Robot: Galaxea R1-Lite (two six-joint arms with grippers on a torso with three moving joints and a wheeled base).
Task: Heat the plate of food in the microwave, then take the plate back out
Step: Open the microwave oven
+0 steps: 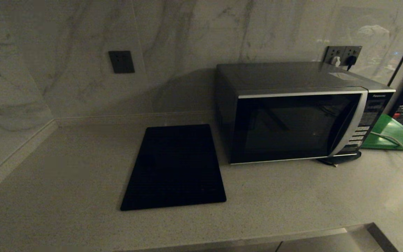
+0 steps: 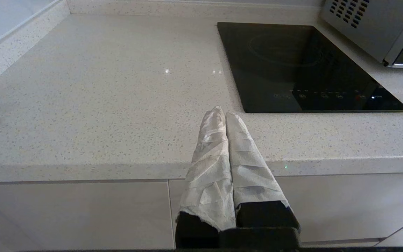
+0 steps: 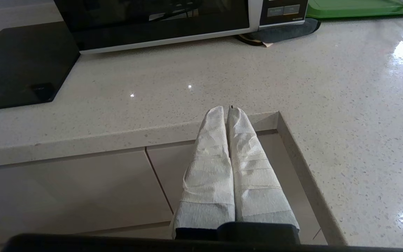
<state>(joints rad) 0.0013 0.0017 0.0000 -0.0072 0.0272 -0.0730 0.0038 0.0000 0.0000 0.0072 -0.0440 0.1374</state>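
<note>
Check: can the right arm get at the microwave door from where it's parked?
Probably yes. The right gripper hangs shut, off the counter's front edge, and the counter between it and the microwave holds nothing. The door is closed. The left gripper is parked shut near the black slab.

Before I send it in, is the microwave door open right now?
No, in the head view the microwave has its black glass door shut flush.

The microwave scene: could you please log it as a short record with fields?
microwave: on the counter, door closed
black slab: flat on the counter, left of the microwave
green board: right of the microwave
plate of food: not in view
left gripper: shut, empty, by the counter's front edge
right gripper: shut, empty, by the counter's front edge
</note>
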